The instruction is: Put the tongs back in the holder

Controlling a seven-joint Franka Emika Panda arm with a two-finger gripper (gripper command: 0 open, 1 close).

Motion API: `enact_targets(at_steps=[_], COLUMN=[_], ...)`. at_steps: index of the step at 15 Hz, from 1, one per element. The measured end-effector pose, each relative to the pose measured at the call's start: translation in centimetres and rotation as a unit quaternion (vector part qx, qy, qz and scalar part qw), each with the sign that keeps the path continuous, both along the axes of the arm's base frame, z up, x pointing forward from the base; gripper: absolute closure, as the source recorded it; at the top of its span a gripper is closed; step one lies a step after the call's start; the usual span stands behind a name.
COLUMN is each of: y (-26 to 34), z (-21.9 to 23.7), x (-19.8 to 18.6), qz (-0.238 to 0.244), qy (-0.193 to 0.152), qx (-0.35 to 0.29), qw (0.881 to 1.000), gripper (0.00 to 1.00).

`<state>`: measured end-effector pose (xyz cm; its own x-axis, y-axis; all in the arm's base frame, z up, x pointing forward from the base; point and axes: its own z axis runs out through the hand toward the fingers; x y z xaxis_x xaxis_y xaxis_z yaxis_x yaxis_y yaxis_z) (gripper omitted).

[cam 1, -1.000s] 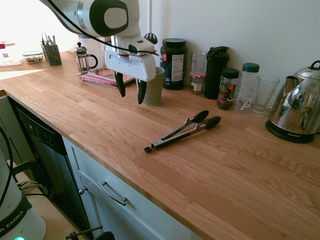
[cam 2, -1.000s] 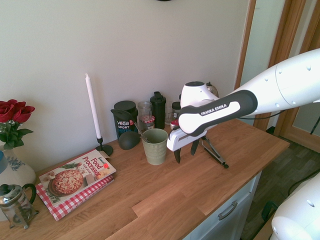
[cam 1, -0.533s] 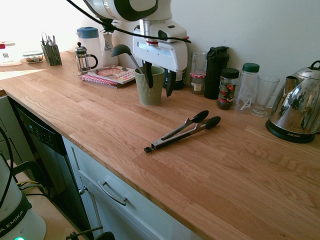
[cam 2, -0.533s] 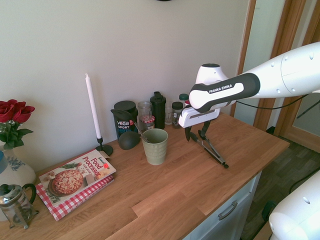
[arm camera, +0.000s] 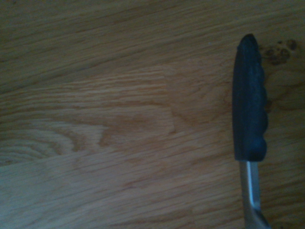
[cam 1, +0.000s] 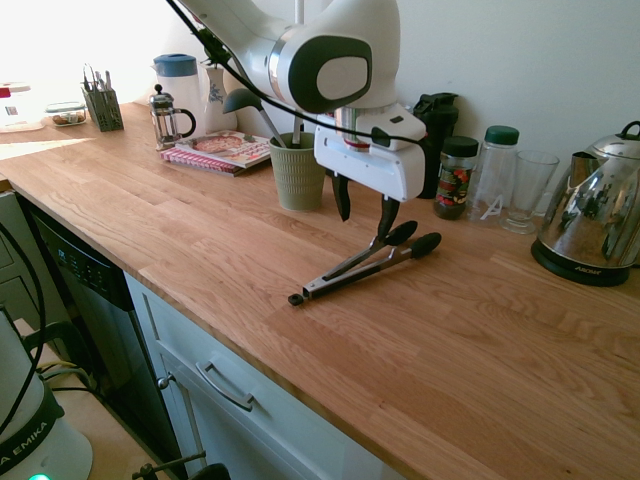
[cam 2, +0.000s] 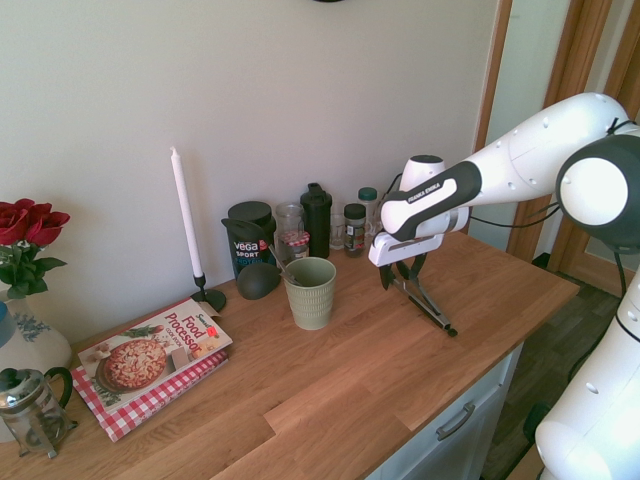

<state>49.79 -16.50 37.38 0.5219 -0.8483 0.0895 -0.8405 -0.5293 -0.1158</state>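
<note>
Your gripper [cam 1: 365, 208] has swung away from the holder [cam 1: 299, 171] and now hangs open just above the black tips of the tongs [cam 1: 363, 262], which lie flat on the counter [cam 1: 200, 240] beside the holder, ready for grasping.

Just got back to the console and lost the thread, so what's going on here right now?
The arm is going after the tongs, which lie flat on the wooden counter, not yet picked up. The hand hangs open just above their black-tipped end, holding nothing. The wrist view shows one black tip against bare wood. The holder, the green ribbed cup by the wall, stands upright with a ladle in it, waiting for the tongs.
</note>
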Motion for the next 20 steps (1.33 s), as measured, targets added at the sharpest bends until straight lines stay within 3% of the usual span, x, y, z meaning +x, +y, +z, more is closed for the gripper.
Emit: enact_targets(at_steps=[8,20], y=[-0.5,-2.1], z=[-1.1,-3.0], x=[2.9,2.6], qz=[0.002,-0.006], qy=[-0.009,0.01], qx=[-0.005,-0.005], qw=[1.0,1.0], gripper=[1.0,1.0])
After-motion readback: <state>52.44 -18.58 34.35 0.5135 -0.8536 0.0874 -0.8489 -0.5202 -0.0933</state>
